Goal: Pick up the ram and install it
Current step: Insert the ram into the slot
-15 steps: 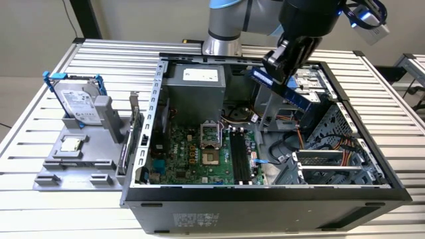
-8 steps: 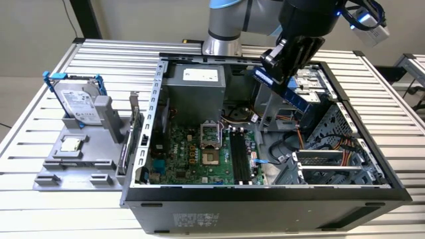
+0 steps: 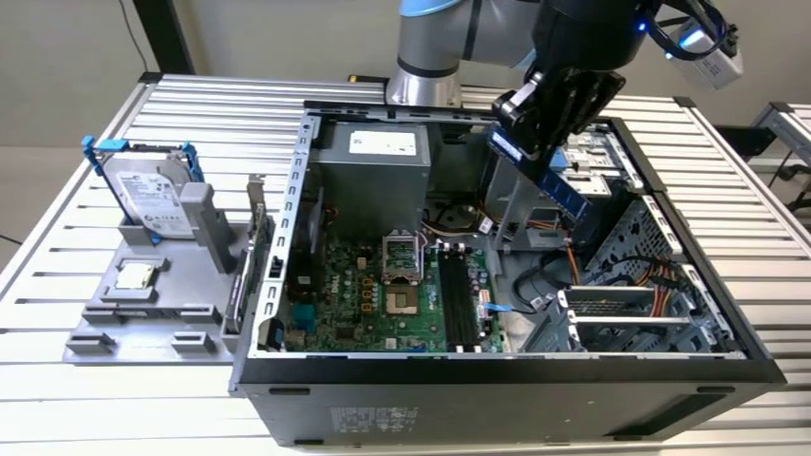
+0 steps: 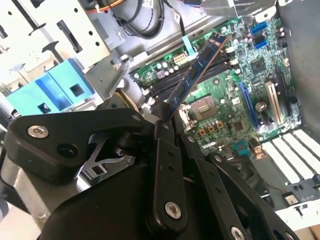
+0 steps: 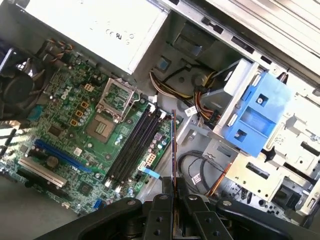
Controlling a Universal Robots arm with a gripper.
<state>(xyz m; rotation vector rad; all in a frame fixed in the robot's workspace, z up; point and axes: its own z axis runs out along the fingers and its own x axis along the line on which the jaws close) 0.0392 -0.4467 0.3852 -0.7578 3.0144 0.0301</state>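
My gripper (image 3: 530, 131) is shut on the ram (image 3: 567, 187), a slim dark circuit stick that slants down from the fingers over the open computer case (image 3: 507, 366). The stick hangs above the drive bay side, toward the exterior view's right of the black memory slots (image 3: 462, 302) on the green motherboard (image 3: 367, 304). In the second wrist view the ram (image 4: 195, 72) runs out from the gripper (image 4: 163, 119) across the board. In the first wrist view the ram (image 5: 173, 150) shows edge-on beyond the gripper (image 5: 173, 189), beside the memory slots (image 5: 132, 145) and apart from them.
A hard drive in a blue frame (image 3: 146, 195) and a small square silver chip (image 3: 133, 275) sit on a grey fixture (image 3: 140, 328) at the exterior view's left. Inside the case are the power supply (image 3: 374, 161), the processor socket (image 3: 399, 275), cables and a blue drive caddy (image 5: 257, 112).
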